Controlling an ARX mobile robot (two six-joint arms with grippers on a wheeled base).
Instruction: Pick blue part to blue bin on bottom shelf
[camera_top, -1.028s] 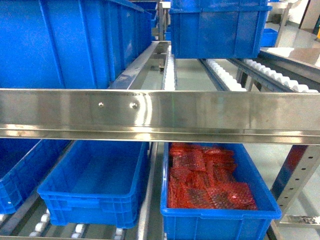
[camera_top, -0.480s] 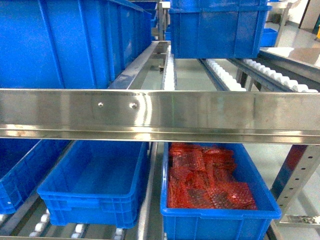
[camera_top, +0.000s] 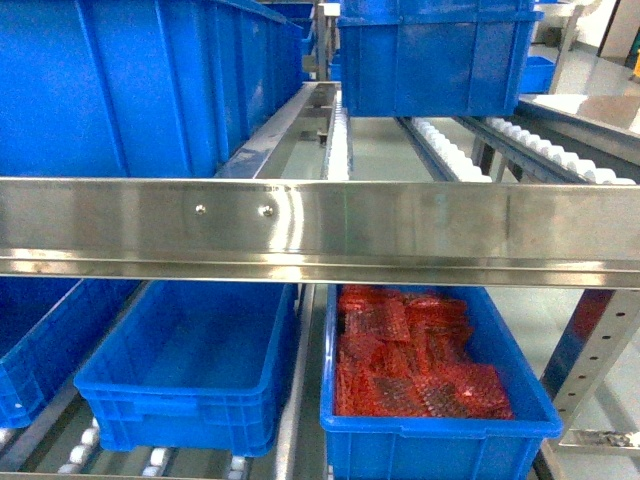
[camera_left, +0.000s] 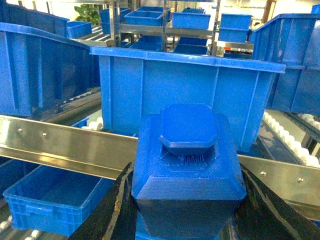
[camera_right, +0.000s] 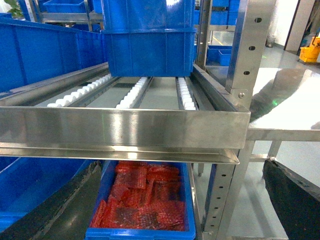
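Nothing has shifted in the head view since a second ago. Blue part: chunky block with octagonal cap, clamped between the left gripper fingers, held above the steel front rail. Empty blue bin: bottom shelf, left of bin of red packets. Right gripper: jaws spread wide, holding nothing.
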